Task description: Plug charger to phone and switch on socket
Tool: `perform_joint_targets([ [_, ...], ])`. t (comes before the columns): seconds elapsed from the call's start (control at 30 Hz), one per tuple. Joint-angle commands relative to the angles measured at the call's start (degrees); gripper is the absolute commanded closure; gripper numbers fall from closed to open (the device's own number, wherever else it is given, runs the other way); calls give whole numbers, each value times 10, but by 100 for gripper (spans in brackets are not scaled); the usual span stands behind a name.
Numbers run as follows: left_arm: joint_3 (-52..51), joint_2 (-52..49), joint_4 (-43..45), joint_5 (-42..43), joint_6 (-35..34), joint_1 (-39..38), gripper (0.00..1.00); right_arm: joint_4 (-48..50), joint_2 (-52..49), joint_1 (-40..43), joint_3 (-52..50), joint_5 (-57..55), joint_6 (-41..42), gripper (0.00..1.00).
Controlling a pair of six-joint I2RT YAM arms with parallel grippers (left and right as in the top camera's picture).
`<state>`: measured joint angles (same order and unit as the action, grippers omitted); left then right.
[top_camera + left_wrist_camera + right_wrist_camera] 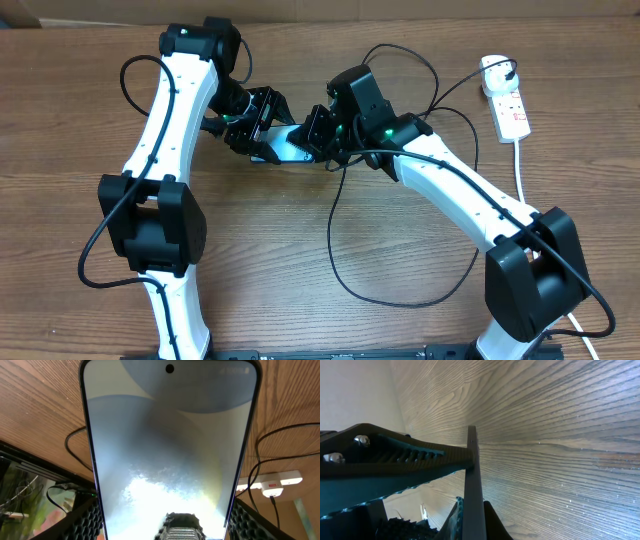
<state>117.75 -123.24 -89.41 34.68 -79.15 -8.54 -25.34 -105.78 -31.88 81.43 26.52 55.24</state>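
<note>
Well left of the socket (510,105), the phone (290,143) is clasped across its width by the left end effector (250,125), with the right end effector (320,130) closed right beside it. Likely stiff, slick, breakable; hold the sides.

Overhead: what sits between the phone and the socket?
The overhead view shows the right gripper up against the phone, then loops of the black charger cable on the way to the socket.
</note>
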Motion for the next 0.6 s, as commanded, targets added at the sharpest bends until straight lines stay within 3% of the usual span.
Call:
perform_joint_targets([
  [0.0, 16, 6, -4, -3, -5, -1, 92, 2, -4, -3, 3, -10, -8, 96],
  [0.13, 16, 6, -5, -8, -2, -1, 74, 2, -4, 1, 3, -10, -8, 96],
  [0.23, 16, 6, -3, -8, -2, -1, 49, 3, -4, 4, 3, -10, -11, 96],
  [0.33, 16, 6, -3, -8, -2, -1, 31, 3, -4, 8, 3, -10, -13, 96],
  [0.37, 16, 6, -3, -8, -2, -1, 21, 3, -4, 10, 3, -10, -13, 96],
  [0.4, 16, 6, -3, -9, -1, -1, 0, 3, -4, 14, 3, -10, -16, 96],
  [0.57, 16, 6, 0, -37, -2, 0, 0, 0, -4, 28, 3, -5, -22, 96],
])
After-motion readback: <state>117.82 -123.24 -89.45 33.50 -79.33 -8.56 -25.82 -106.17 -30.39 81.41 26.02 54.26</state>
